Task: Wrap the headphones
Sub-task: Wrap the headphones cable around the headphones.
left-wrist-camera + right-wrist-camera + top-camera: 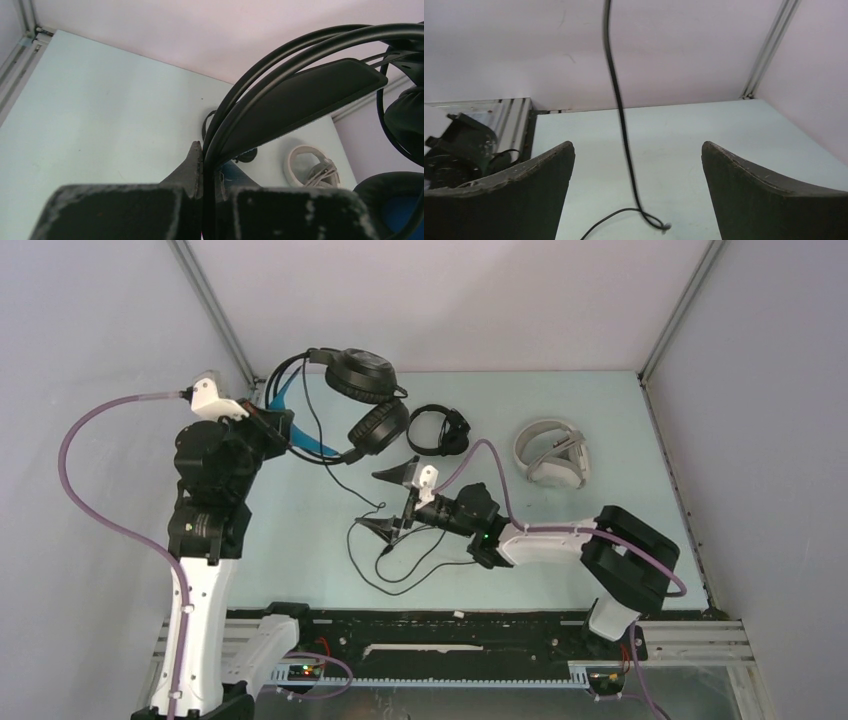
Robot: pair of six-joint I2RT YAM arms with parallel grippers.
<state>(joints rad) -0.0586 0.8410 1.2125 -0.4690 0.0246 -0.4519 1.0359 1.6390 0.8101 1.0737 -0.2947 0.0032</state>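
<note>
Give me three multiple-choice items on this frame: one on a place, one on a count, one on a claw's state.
1. Where on the table is the white headset? A) far right B) near left C) between the arm bases
2. How many headsets show? A) two B) three C) four
3. The right claw is: A) shut on a headband B) open, the black cable passing between C) out of view
Answers: 1 A, it lies near the right wall. 2 B, white, small black headset, and bulky black headset in the left claw. 3 B, the right wrist view shows the wide gap.
</note>
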